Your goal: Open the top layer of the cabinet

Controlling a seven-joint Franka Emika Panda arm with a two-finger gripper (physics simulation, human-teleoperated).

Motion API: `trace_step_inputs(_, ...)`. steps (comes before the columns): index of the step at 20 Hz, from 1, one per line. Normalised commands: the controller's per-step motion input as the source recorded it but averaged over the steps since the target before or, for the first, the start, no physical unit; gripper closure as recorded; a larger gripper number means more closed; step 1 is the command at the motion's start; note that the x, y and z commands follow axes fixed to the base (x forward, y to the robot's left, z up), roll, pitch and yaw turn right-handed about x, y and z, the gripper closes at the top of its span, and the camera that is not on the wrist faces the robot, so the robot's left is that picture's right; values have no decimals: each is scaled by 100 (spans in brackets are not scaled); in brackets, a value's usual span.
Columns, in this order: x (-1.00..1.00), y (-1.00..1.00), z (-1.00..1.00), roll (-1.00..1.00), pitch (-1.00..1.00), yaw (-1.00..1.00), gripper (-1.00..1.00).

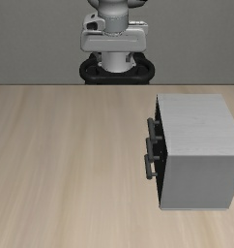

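With the cabinet [196,145] on the desk [61,165] at the exterior view's right, handles [149,155] facing that view's left, the end effector [112,12], its state impossible to tell, should clasp the uppermost handle squarely and pull straight.

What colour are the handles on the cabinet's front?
The handles are black, on a light grey cabinet; exterior view shows them best.
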Motion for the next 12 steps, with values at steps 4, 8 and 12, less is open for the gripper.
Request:
trace_step_inputs(4,100,0,0,0,0,0,-100)
trace_step_inputs(8,100,0,0,0,0,0,-100)
trace_step_inputs(12,100,0,0,0,0,0,-100)
